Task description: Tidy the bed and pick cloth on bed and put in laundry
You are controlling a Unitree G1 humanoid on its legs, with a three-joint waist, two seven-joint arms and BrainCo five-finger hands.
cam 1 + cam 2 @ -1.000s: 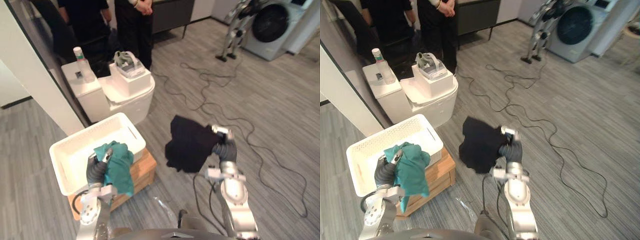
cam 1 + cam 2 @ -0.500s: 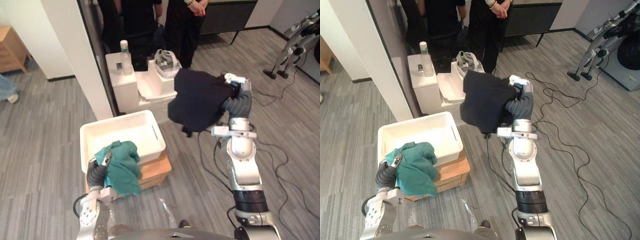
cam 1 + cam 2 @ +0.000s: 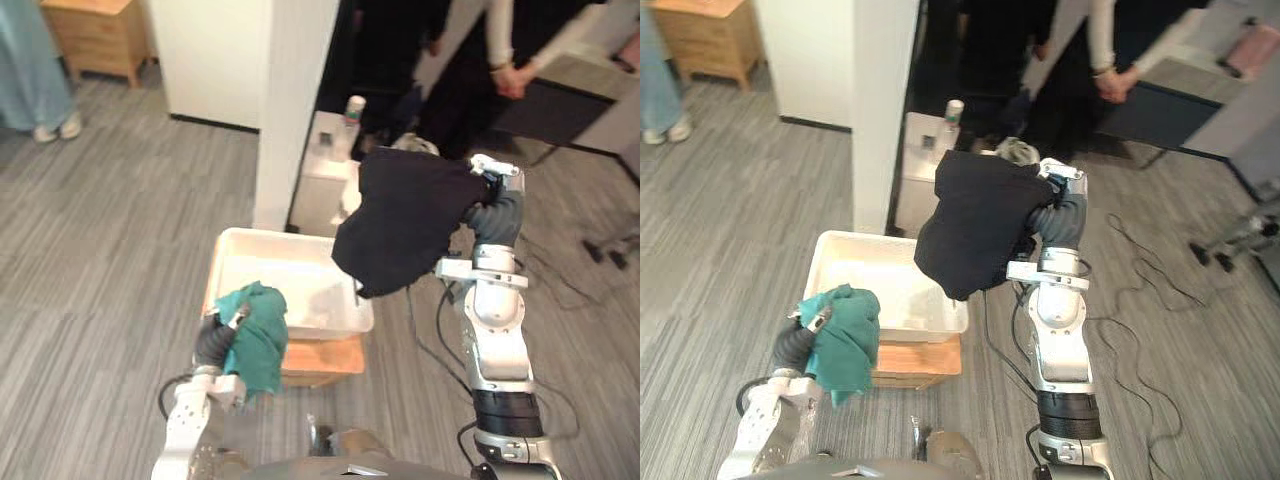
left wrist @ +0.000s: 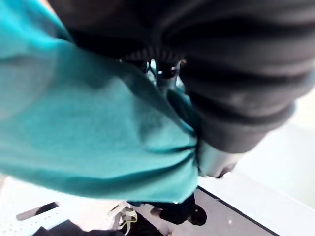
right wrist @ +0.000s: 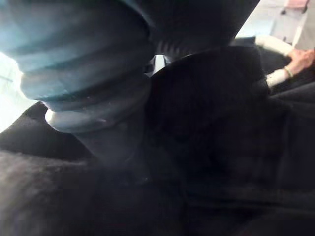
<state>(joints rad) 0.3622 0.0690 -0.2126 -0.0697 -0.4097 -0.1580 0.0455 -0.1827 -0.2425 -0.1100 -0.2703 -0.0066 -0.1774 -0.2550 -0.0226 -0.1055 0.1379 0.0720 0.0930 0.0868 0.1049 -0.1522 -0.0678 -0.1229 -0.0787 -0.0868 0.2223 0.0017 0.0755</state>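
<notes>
My left hand [image 3: 213, 341] holds a bunched teal cloth [image 3: 256, 334] just above the near left rim of a white laundry basket [image 3: 226, 262]. The basket sits on a low wooden stool [image 3: 322, 359]. Close up in the left wrist view, the teal cloth [image 4: 88, 128] hangs from the fingers beside the hand's dark cover. My right hand [image 3: 496, 203] is raised and shut on a black cloth [image 3: 405, 225], which hangs over the basket's far right corner. The same black cloth [image 5: 221, 147] covers the fingers in the right wrist view.
A white pillar [image 3: 293, 100] stands behind the basket, with a white toilet and a bottle [image 3: 353, 110] beside it. People [image 3: 520, 50] stand at the back right, and another person [image 3: 35, 65] is by a wooden cabinet [image 3: 100, 35] at the back left. Cables [image 3: 1140, 300] lie on the floor to the right.
The whole view has swung as the camera moved. The black cloth in my right hand now hangs nearer the basket, over its right corner. The left hand still holds the teal cloth by the basket's near rim.
</notes>
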